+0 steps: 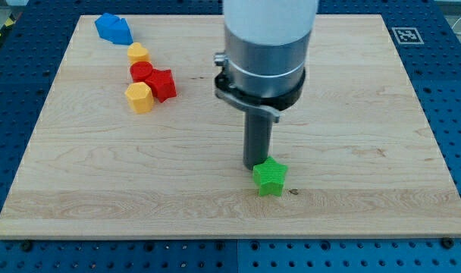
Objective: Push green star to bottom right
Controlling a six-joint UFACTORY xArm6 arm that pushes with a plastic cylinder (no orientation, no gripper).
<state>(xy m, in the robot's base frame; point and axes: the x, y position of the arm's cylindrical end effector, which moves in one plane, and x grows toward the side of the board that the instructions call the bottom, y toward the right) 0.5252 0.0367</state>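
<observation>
The green star (271, 177) lies on the wooden board (352, 114), a little right of centre and near the view's bottom edge. My tip (255, 166) is at the star's upper left side, touching or nearly touching it. The rod rises from there to the grey and white arm body at the view's top centre.
A cluster sits at the view's upper left: a blue block (113, 29), a yellow heart-like block (138, 53), a red round block (142, 72), a red star-like block (162, 84) and a yellow hexagonal block (139, 97). A black-and-white marker tag (406, 35) is at the board's top right corner.
</observation>
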